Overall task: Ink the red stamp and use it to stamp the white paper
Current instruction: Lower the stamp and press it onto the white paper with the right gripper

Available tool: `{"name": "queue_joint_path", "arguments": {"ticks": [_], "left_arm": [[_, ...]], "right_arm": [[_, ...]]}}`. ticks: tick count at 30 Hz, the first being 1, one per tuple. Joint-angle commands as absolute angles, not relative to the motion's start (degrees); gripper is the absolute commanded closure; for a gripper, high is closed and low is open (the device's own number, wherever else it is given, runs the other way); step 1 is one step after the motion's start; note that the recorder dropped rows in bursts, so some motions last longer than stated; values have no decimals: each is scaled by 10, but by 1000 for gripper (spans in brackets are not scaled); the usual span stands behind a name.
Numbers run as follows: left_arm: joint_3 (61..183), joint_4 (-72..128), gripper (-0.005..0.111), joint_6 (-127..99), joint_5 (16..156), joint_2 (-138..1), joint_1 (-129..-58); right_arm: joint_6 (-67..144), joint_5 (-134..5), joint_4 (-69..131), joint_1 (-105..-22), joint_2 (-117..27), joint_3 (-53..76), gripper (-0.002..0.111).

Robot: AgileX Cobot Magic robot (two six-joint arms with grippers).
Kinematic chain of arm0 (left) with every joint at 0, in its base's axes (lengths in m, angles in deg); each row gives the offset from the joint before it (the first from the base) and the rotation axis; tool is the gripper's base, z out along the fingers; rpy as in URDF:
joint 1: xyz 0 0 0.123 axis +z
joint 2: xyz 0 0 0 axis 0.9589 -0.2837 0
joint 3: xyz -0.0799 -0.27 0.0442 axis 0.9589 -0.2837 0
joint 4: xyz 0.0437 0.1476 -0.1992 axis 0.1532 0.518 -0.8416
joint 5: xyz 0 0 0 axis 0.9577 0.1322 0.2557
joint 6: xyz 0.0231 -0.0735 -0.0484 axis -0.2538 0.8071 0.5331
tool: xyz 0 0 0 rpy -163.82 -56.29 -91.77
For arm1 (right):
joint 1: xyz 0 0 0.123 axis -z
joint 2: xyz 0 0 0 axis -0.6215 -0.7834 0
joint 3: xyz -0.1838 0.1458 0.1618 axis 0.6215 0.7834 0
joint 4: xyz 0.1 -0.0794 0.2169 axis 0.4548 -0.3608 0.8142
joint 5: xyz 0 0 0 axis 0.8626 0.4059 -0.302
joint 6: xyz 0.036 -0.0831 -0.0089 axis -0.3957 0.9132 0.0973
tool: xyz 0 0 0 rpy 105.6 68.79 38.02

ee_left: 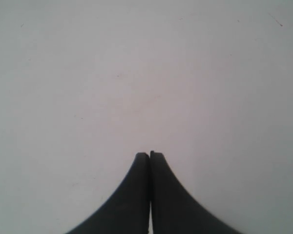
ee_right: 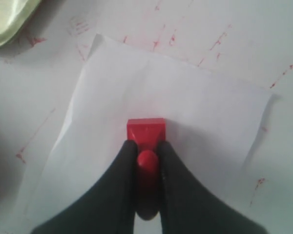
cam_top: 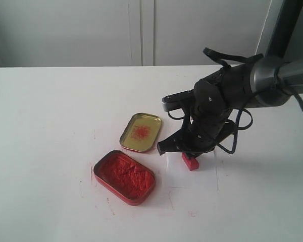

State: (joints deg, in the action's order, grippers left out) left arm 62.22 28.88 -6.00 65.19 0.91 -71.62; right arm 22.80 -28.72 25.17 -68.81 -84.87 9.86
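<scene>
The right gripper [ee_right: 147, 148] has its two black fingers [ee_right: 119, 185] pinching the narrow knob handle of the small bright red plastic stamp [ee_right: 145, 129]. The stamp's square block base juts out just past the fingertips. That base sits on the thin white square sheet of paper [ee_right: 185, 97], which spreads out on all sides of the fingers, and the two appear to touch, with a soft shadow close around the block. In the exterior view the same gripper [cam_top: 189, 151] points down at the table, with the stamp [cam_top: 190, 162] below its fingertips and the faint-edged paper [cam_top: 199, 176] beneath it. Thin red ink streaks [ee_right: 166, 36] mark the white tabletop [cam_top: 40, 126] beyond the paper's far edge, ahead of the fingertips. The gold-coloured oblong tin lid [cam_top: 141, 132], smeared red in its middle, lies off to one side of the right fingers and clear of the paper. The red oblong tin of lumpy red ink paste [cam_top: 124, 177] lies just beside that lid, farther from the fingers. The left gripper [ee_left: 150, 156] has its dark fingers [ee_left: 132, 200] pressed together with nothing between them, and only bare white surface [ee_left: 136, 73] lies ahead of them.
</scene>
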Motion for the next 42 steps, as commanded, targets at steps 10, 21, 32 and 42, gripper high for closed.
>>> {"name": "queue_joint_path", "arguments": {"ticks": [10,21,32,42], "left_arm": [[618,287,107,-58,652,11,-722],[618,287,107,-58,652,11,-722],[618,287,107,-58,652,11,-722],[618,287,107,-58,652,11,-722]], "right_arm": [[226,-323,254,-687,-903,172,108],[226,-302,254,-687,-927,172,108],[225,-310,254,-687,-904,171,108],[225,-322,254,-687,-846,171,108]]}}
